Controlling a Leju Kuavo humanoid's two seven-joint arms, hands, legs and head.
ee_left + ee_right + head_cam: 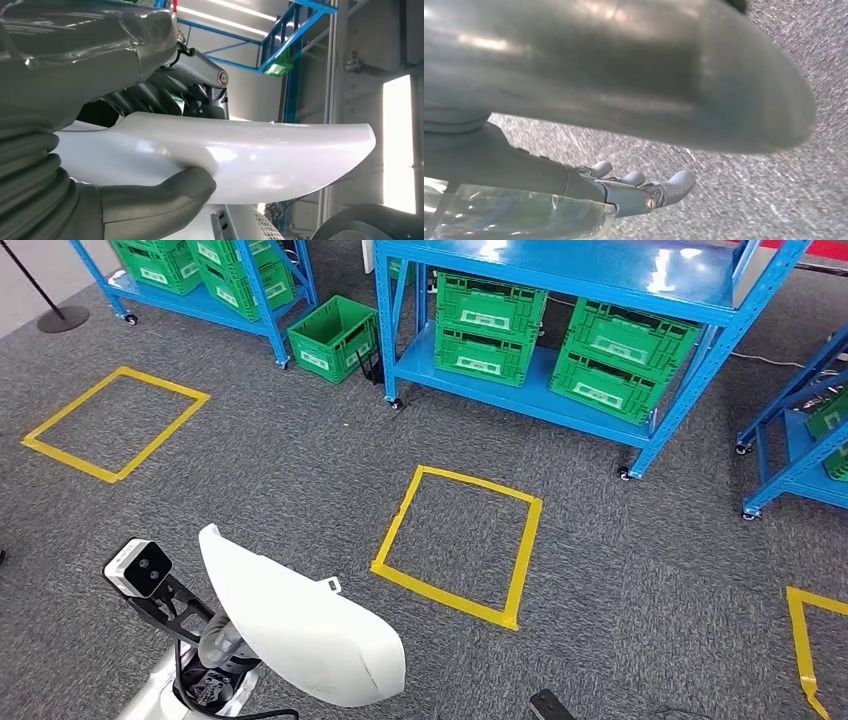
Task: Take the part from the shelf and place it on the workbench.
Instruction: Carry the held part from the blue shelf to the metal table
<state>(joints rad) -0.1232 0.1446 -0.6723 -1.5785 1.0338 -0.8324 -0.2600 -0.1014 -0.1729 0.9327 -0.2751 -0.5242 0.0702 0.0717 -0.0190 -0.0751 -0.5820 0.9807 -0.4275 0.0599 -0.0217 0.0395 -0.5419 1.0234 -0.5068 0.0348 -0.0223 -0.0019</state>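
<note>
Head view, looking down at grey carpet. Part (300, 625), a white curved shell-like panel, sits at lower left of the frame, carried up off the floor by the left arm. Left wrist view confirms the grasp: left hand (165, 150) is clamped on the part, thick grey thumb (165, 197) pressed to one face, darker fingers (195, 95) on the opposite face. Hold looks firm; the panel runs out well past the hand toward the right of that frame.

Right hand (634, 187) shows in the right wrist view, fingers stretched out and apart, holding nothing, carpet behind it. A large blurred grey mass crosses the upper part of that view; cannot tell what it is.

Surroundings, head view: blue shelf (560, 300) across the upper centre, green crates (490, 325) on its lower level; another blue rack with crates at upper left, a loose green crate (333, 337) on the floor beside it. Yellow tape squares on the carpet: one at centre (458, 545), one at left (115, 423), a partial one at the right edge.

Progress, as judged: the pickup is done, the part is off the shelf and in hand. No surface for the drop shows here. What is left: carry it to the workbench, set it down, let go.
</note>
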